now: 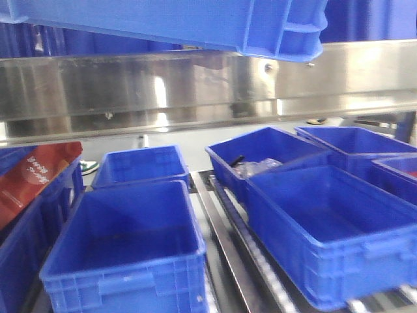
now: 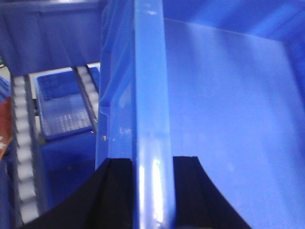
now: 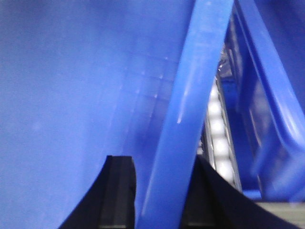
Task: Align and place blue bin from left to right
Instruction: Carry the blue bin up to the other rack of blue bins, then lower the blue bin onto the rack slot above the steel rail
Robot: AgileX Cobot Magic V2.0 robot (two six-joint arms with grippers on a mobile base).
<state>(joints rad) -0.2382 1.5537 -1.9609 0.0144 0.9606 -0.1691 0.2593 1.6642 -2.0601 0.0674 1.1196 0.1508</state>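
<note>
The blue bin (image 1: 195, 23) hangs in the air across the top of the front view, slightly tilted, and only its underside and one ribbed corner show. In the left wrist view its thick rim (image 2: 150, 95) runs upright between the black fingers (image 2: 114, 191) of my left gripper (image 2: 152, 160), which is shut on it. In the right wrist view the opposite rim (image 3: 186, 109) slants between the pads (image 3: 116, 191) of my right gripper (image 3: 159, 160), also shut on it. Neither gripper shows in the front view.
Below stand several other blue bins on roller tracks (image 1: 228, 241): at least three at the left (image 1: 130, 241) (image 1: 140, 163) and more at the right (image 1: 332, 228), one holding clear plastic items (image 1: 260, 166). A red package (image 1: 32, 176) lies far left. A steel beam (image 1: 163, 85) spans behind.
</note>
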